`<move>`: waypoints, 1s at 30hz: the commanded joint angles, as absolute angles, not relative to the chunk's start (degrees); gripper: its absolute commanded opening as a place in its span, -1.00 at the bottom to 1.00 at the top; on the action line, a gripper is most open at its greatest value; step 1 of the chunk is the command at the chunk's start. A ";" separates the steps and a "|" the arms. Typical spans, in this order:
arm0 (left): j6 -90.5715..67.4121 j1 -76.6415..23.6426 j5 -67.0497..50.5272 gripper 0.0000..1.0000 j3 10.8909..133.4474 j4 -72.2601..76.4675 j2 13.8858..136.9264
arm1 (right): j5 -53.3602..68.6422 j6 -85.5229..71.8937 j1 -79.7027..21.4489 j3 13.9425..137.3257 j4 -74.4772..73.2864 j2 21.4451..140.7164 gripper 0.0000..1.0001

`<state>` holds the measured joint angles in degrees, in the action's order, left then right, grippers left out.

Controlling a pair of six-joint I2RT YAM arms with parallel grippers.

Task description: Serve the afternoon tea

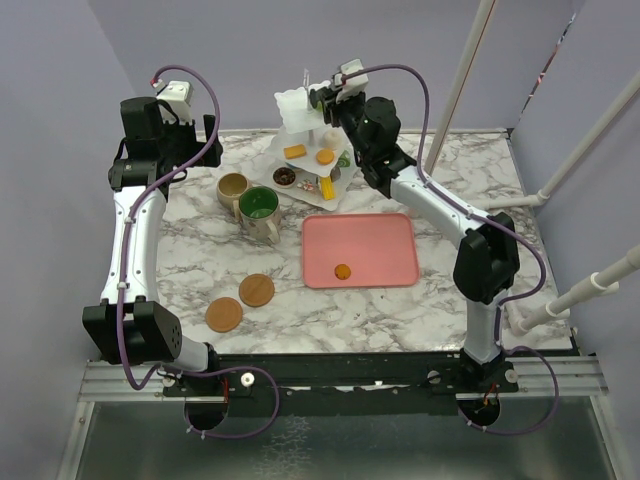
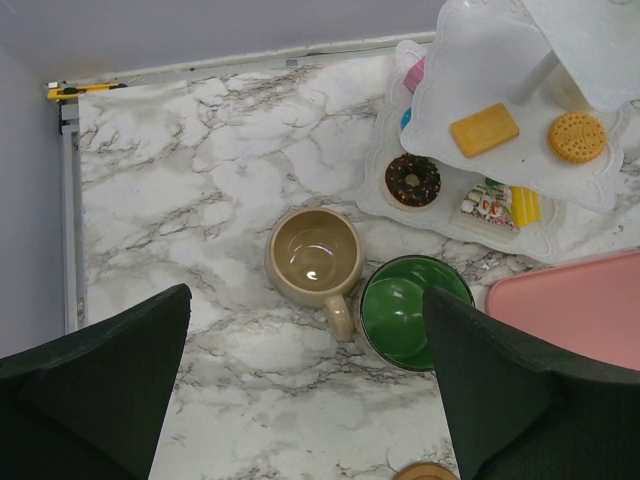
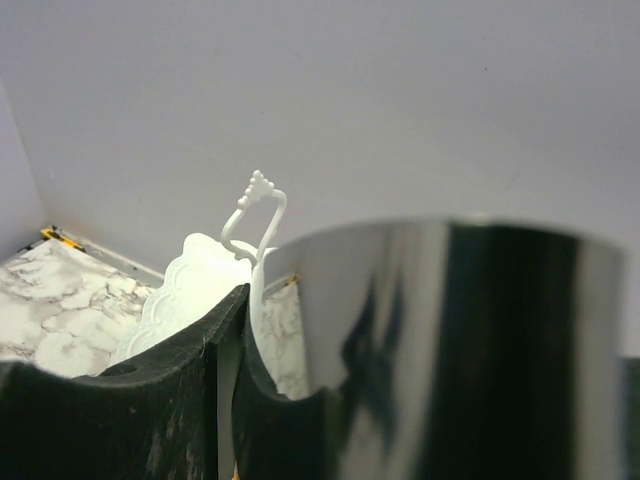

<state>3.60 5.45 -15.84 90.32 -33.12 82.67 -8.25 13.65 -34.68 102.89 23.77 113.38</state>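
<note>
The white three-tier stand (image 1: pixel 300 105) stands at the back middle. It carries a yellow bar (image 2: pixel 484 129), an orange cookie (image 2: pixel 577 137), a chocolate donut (image 2: pixel 412 180) and a cake slice (image 2: pixel 497 205). The beige mug (image 2: pixel 315 255) and the green-inside mug (image 2: pixel 405 310) touch side by side in front of it. Two wooden coasters (image 1: pixel 256 290) (image 1: pixel 224 314) lie nearer me. My left gripper (image 2: pixel 307 300) hangs open high above the mugs, holding nothing. My right gripper (image 1: pixel 318 100) is level with the stand's top tier (image 3: pixel 190 280), shut on shiny metal tongs (image 3: pixel 420 350).
A pink tray (image 1: pixel 375 235) lies right of the mugs with one small orange pastry (image 1: pixel 342 271) on it. The stand's wire handle (image 3: pixel 255 205) rises just beyond my right fingers. Walls close the back and the left. White pipes lean at the right.
</note>
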 commanded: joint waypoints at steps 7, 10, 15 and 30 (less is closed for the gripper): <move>4.06 6.06 -16.61 0.98 90.92 -33.48 82.69 | -8.69 14.18 -33.16 100.22 26.22 113.12 -0.38; 4.09 6.14 -16.48 0.99 90.90 -33.46 82.37 | -9.04 14.16 -33.06 99.03 26.98 112.67 -0.22; 4.50 6.15 -16.09 0.98 90.35 -33.53 82.02 | -8.83 14.38 -33.05 97.40 28.41 111.13 0.05; 4.23 6.24 -16.34 0.98 90.57 -33.57 82.08 | -4.13 13.28 -33.23 88.78 28.95 98.18 0.18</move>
<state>3.92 5.63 -15.81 90.30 -33.12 82.70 -7.70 14.46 -33.36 92.95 27.31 105.91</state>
